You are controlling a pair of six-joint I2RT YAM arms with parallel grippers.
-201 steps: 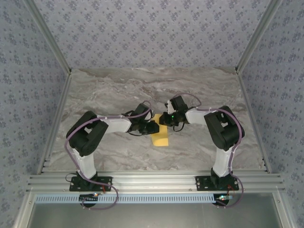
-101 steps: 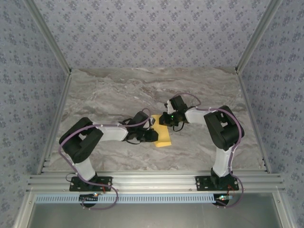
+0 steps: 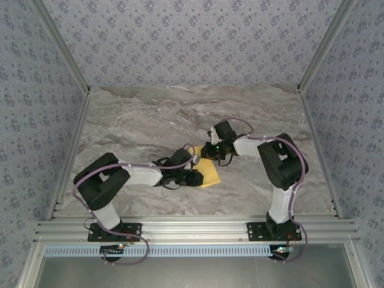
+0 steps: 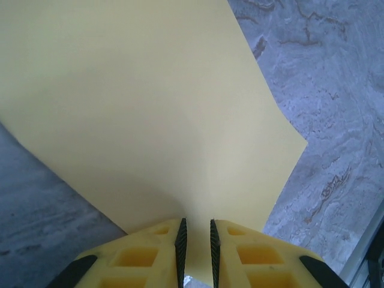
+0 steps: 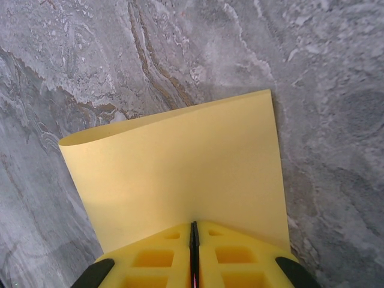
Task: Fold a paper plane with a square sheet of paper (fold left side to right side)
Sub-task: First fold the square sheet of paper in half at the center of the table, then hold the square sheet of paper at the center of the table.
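The square sheet of paper (image 3: 210, 174) is plain yellow and lies doubled over on the marble table (image 3: 138, 120) between my two arms. In the right wrist view the paper (image 5: 180, 168) curls into a soft fold along its left edge. My right gripper (image 3: 209, 155) is at the sheet's far end. It (image 5: 194, 227) is shut, pads together, with its tips on the paper. My left gripper (image 3: 195, 177) is at the sheet's near left side. Its jaws (image 4: 196, 231) stand a narrow gap apart over a corner of the paper (image 4: 156, 108), which shows through the gap.
Patterned walls and aluminium rails (image 3: 72, 150) enclose the table on three sides. A railed frame (image 3: 192, 231) carries both arm bases along the near edge.
My left gripper has slid toward the near edge along the paper's left side, and its elbow has swung outward. The paper's near part now looks wider. The right arm has stayed put.
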